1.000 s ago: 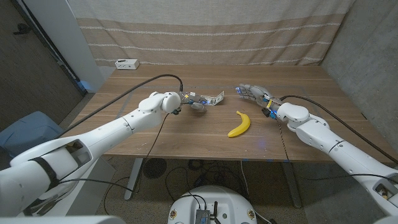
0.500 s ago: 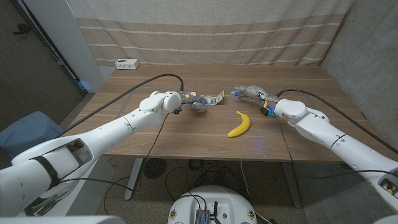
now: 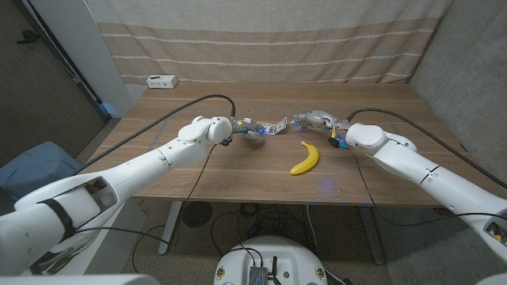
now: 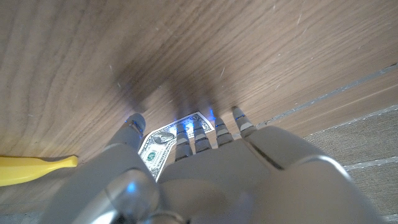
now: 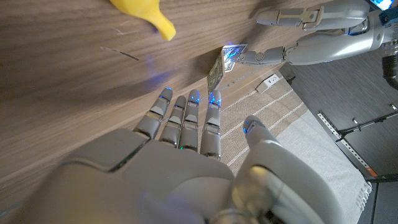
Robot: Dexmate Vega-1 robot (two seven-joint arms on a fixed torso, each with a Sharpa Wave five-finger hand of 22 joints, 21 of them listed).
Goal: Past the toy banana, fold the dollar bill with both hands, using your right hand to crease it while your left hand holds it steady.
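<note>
The dollar bill [image 3: 274,126] lies on the wooden table [image 3: 238,170] past the yellow toy banana [image 3: 305,157]. My left hand [image 3: 252,131] reaches to the bill's left end with its fingers stretched out. In the left wrist view its fingertips [image 4: 186,127] lie over the bill [image 4: 160,146]. My right hand [image 3: 314,120] hovers just right of the bill, fingers spread and holding nothing. In the right wrist view the bill [image 5: 216,74] shows edge-on beyond my right hand's fingertips [image 5: 189,99], with the left hand [image 5: 311,43] touching its far end and the banana [image 5: 146,14] off to the side.
A white box [image 3: 161,81] sits at the table's far left corner. A striped curtain [image 3: 261,39] hangs behind the table. Black cables run along both arms over the tabletop.
My right hand has moved left across the table, from beside the banana's far end to close by the bill's right edge. The left hand and the bill have stayed put.
</note>
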